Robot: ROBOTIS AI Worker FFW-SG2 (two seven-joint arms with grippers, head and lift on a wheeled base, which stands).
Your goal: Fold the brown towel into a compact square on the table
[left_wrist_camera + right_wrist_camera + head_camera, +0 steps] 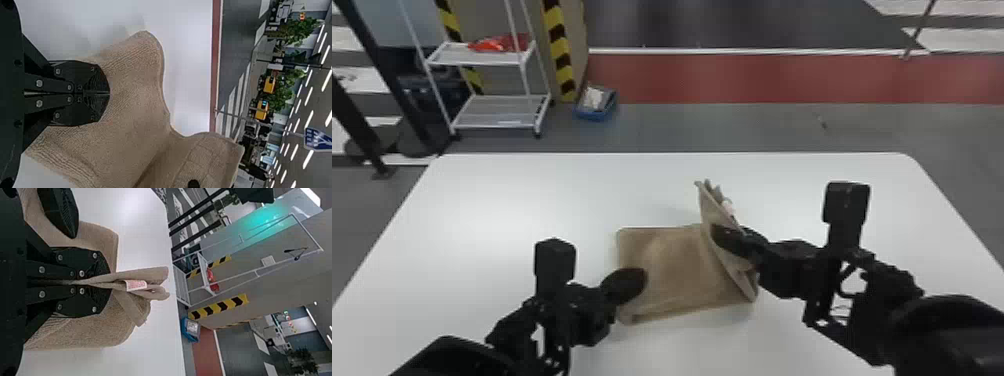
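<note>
Clenching the raised flap (713, 212) of the brown towel (672, 265), lower centre of the head view, in the right gripper (109, 282) — slanting upper left to lower right. Resting the left gripper (109, 93), closed on the towel, at the left edge — likely folding leftward next.

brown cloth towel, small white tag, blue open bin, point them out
Brown cloth towel (679, 265): head view, flat middle.
Small white tag (136, 285): right wrist view, printed face.
Blue open bin (592, 116): head view, near wall.
</note>
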